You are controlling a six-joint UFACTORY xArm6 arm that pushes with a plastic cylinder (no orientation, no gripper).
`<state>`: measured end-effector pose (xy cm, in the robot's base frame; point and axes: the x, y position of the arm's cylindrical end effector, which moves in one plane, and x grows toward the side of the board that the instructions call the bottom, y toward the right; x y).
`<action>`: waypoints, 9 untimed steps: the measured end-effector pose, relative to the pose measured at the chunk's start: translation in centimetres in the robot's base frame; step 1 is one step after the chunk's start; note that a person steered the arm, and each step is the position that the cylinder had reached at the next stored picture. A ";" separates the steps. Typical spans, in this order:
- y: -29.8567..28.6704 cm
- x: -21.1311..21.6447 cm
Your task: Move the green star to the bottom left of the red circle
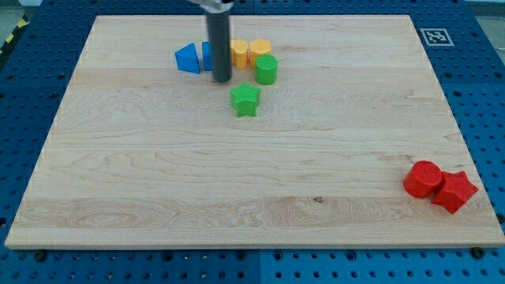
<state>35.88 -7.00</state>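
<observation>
My tip [222, 79] rests on the wooden board [158, 181] in the upper middle of the frame, up and left of the green star [246, 100], with a small gap between them. The rod carries no pincer, and its upper end is cut off by the top edge. It hides most of a blue block [207, 54], whose shape I cannot tell. Left of that sits a blue wedge-like block [186, 58]; right of the rod are two yellow blocks [248, 53], partly overlapped by a green cylinder [267, 69]. The red circle [423, 178] touches a red star [454, 190] at the lower right.
</observation>
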 end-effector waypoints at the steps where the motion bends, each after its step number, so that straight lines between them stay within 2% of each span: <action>1: 0.8 3.0; 3: 10.4 5.4; 4: 11.2 7.2; 6: 8.1 10.1; 9: 8.1 17.8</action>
<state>53.68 1.09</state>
